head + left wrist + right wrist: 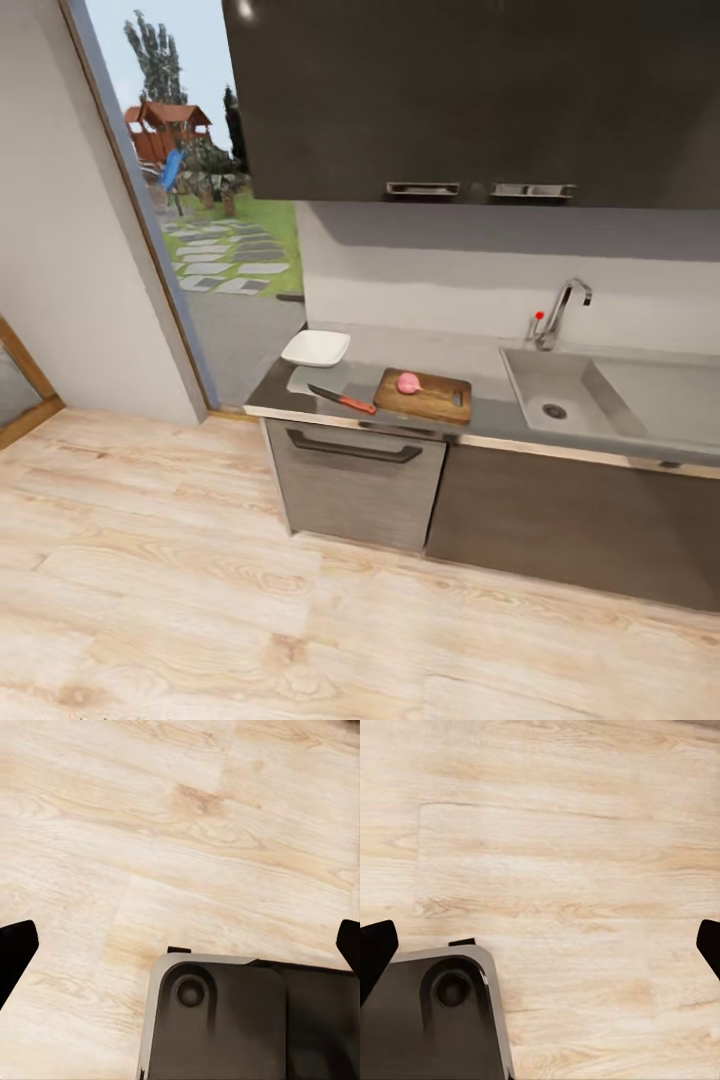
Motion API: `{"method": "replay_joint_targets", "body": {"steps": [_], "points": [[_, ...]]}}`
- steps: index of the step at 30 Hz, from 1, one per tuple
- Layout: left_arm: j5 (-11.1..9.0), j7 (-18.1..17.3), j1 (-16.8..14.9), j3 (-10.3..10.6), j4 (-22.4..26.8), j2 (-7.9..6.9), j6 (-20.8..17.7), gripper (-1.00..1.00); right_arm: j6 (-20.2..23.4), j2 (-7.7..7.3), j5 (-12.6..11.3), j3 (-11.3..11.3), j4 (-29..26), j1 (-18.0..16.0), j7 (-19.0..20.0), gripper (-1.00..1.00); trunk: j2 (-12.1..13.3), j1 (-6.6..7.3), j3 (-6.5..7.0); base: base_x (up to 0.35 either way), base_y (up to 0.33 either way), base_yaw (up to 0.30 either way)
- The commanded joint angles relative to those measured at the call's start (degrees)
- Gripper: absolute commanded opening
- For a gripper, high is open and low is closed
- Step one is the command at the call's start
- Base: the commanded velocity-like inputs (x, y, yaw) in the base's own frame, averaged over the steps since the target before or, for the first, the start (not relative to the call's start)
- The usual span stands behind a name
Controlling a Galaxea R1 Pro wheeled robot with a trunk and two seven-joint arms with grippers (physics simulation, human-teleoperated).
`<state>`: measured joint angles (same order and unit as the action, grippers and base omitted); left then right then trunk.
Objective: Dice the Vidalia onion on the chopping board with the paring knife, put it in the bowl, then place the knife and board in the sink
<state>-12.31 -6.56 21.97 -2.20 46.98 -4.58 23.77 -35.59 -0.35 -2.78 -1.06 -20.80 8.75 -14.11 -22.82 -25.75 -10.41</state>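
Observation:
In the head view the dark grey countertop (425,352) runs along the kitchen wall, some way ahead across the floor. The wooden chopping board (438,401) lies near its front edge, and a pinkish Vidalia onion (408,382) rests on the board's left part. To the left of the board lies the paring knife (342,400), red handle toward the board. Behind the knife stands the white square bowl (316,347). The grey sink (530,378) is at the right and holds nothing. My left gripper (181,945) and right gripper (541,943) are open over the wood floor.
A curved chrome tap (562,308) stands behind the sink and a drainboard (660,392) lies to its right. Black upper cabinets (470,100) hang over the counter. A glass door (210,200) is at the left. The robot's base (225,1020) shows under the grippers.

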Motion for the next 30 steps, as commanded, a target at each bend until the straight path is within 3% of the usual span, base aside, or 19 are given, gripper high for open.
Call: {"method": "replay_joint_targets", "body": {"steps": [1, 10, 12, 14, 15, 16, 19, 23, 27, 28, 30], "points": [[-0.6, -0.6, 0.0, -0.1, 0.0, 0.01, 0.0, 1.00, -0.1, 0.00, -0.3, 0.0, -0.1, 0.0, 0.0, 1.00, -0.1, -0.04, -0.02, 0.000, 0.000, 0.216], [-0.6, -0.6, 0.0, -0.1, -0.3, 0.06, 0.0, 1.00, -0.3, -0.12, -0.1, 0.0, -1.1, 0.0, 0.0, 1.00, -0.1, -0.04, 0.41, 0.000, 0.000, 0.144], [-0.6, -0.6, 0.0, -0.1, -0.3, 0.08, 0.0, 1.00, -0.6, -0.25, -0.1, 0.0, -3.5, 0.0, 0.0, 1.00, -0.1, -0.04, 0.42, 0.000, 0.000, 0.018], [-0.6, -0.6, 0.0, -0.1, -0.4, 0.11, 0.0, 1.00, -0.1, -0.19, 0.1, 0.0, -10.6, 0.0, -0.3, 1.00, -0.1, -0.04, 0.42, 0.000, 0.000, 0.006], [-0.6, -0.6, 0.0, -0.1, -0.5, 0.16, 0.0, 1.00, 1.9, -0.10, 0.3, 0.0, -16.4, 0.0, -0.5, 1.00, -0.1, -0.04, 0.42, 0.000, 0.000, 0.002], [-0.6, -0.6, 0.0, 0.0, -0.6, 0.24, 0.0, 1.00, 8.9, -0.04, 0.9, 0.0, -25.5, 0.0, -0.8, 1.00, -0.1, -0.04, 0.42, 0.000, 0.000, 0.000], [-0.5, -0.6, 0.0, 0.0, -1.0, 0.34, 0.1, 1.00, 23.9, 0.07, 2.2, 0.1, -40.0, 0.0, -1.7, 1.00, -0.1, -0.04, 0.43, 0.000, 0.000, 0.000], [-0.5, -0.7, 0.0, 0.0, -1.4, 0.43, 0.1, 1.00, 36.0, 0.84, 5.1, 0.9, -57.6, -1.0, -2.5, 1.00, -0.1, -0.04, 0.43, 0.000, 0.000, 0.000], [-0.5, -0.7, 0.0, 0.0, -1.4, 0.44, 0.1, 1.00, 45.9, 2.74, 9.2, 2.2, -65.5, -5.7, -2.6, 1.00, -0.1, -0.04, 0.43, 0.000, 0.000, 0.000], [-0.5, -0.7, 0.0, 0.1, -1.4, 0.49, 0.1, 1.00, 49.8, 4.11, 11.0, 2.8, -66.7, -8.7, -2.6, 1.00, -0.1, -0.04, 0.43, 0.000, 0.000, 0.000], [-0.5, -0.7, 0.0, 0.1, -1.5, 0.51, 0.1, 1.00, 52.8, 5.86, 12.7, 3.6, -67.3, -11.9, -2.6, 1.00, -0.1, -0.04, 0.43, 0.000, 0.000, 0.000]]}}
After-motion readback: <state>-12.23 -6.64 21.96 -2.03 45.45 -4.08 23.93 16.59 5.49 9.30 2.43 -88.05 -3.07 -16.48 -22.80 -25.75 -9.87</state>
